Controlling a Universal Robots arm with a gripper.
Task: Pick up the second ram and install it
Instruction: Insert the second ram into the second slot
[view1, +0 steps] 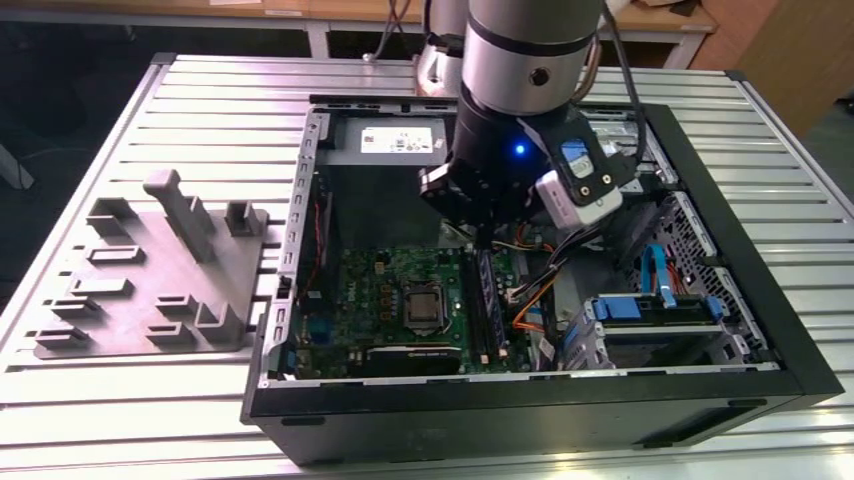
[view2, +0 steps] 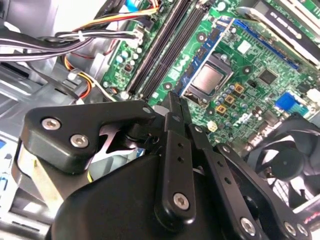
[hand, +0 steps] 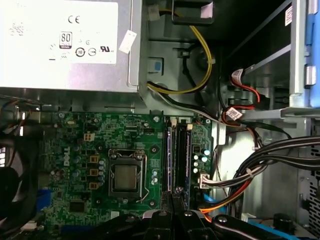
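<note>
Second ram (hand: 172, 150) seems slotted, edge-on; gripper (hand: 175, 194) fingers together over it; uneven pressing could leave it unlatched.

Silver-grey arm (view1: 527, 40), black screwed fingers (view2: 176, 145), blue light (view1: 519, 150).

Open black PC case (view1: 534, 405) sitting on a slatted metal table (view1: 200, 95). Inside there's a green motherboard (view1: 380, 285) with a filled CPU socket (hand: 125, 177), a silver power supply (hand: 65, 45), a fan (view2: 282, 162) and a cable bundle (hand: 270, 155). Gray plastic jig (view1: 147, 270) sits beside the case.
</note>
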